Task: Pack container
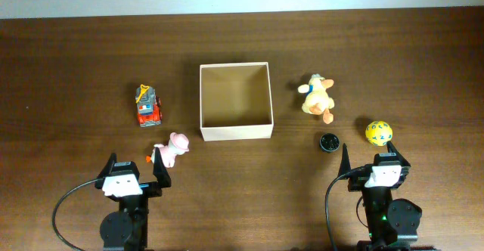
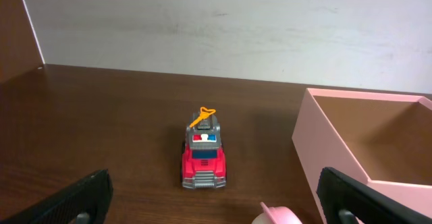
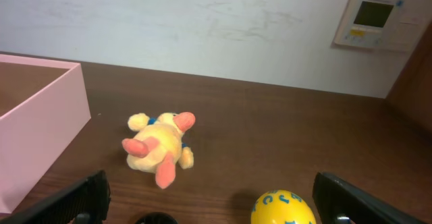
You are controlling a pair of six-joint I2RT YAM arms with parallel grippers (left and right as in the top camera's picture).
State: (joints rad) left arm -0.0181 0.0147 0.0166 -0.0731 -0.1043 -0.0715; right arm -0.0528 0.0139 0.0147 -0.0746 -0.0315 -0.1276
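The container (image 1: 236,133) sits open-topped at the centre of the surface (image 1: 76,69). The left hand (image 1: 135,162) and right hand (image 1: 372,157) rest at the near edge, both spread, gripping nothing. A toy fire truck (image 1: 148,106) and pink plush (image 1: 172,147) lie left of the container. A duck plush (image 1: 318,97), yellow ball (image 1: 379,133) and small black round item (image 1: 329,141) lie right of it.

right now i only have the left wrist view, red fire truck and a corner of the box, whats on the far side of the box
Observer: A yellow plush duck lies right of the box, apart from it.
Operator: anything past the duck
Observer: A yellow ball with blue marks, further right.
Operator: and the pink bit at the bottom of my frame
Observer: A small pink plush animal, near the box's front left corner.
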